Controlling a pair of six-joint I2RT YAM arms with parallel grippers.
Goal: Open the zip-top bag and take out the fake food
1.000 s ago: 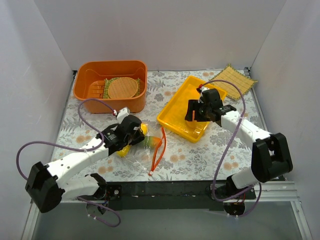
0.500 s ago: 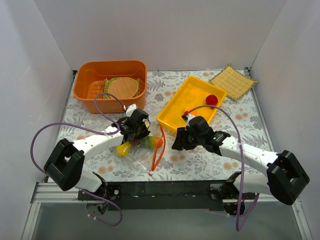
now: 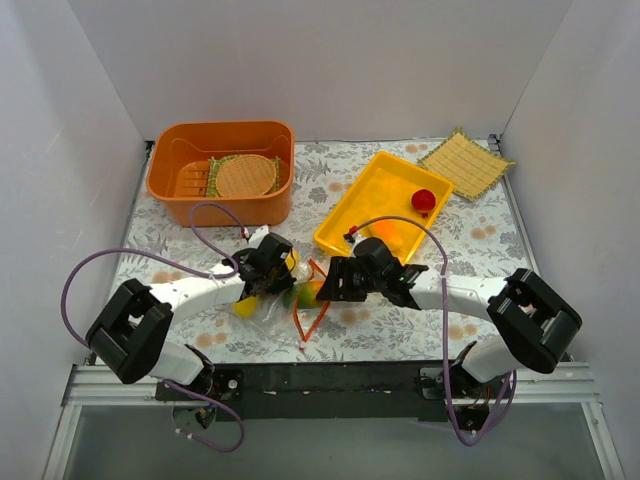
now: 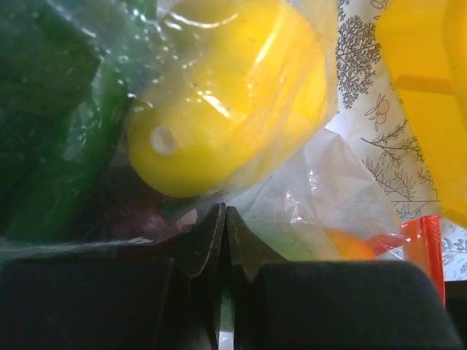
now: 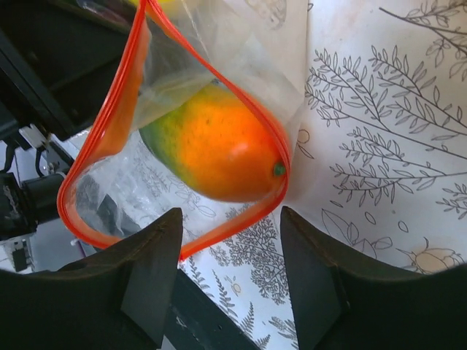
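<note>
The zip-top bag (image 3: 272, 312) lies on the flowered cloth between the arms, and its orange-red zip strip (image 5: 109, 138) gapes in a loop. Fake food fills it: a yellow piece (image 4: 226, 95), a green piece (image 4: 58, 109) and an orange-green piece (image 5: 219, 146) right at the mouth. My left gripper (image 3: 270, 278) is shut, pinching the bag's film near its middle. My right gripper (image 5: 230, 251) is open just outside the mouth, with a finger either side of the strip and nothing between them. A red piece (image 3: 423, 199) lies in the tray.
The yellow tray (image 3: 345, 225) sits just behind the right gripper. An orange basket (image 3: 165, 190) at the back left holds a round woven mat (image 3: 245, 175). A square straw mat (image 3: 465, 160) lies at the back right. White walls close in three sides.
The right arm swung from the tray forward-left to the bag's mouth, leaving the red piece in the tray. The left gripper moved down and shut on the bag.
</note>
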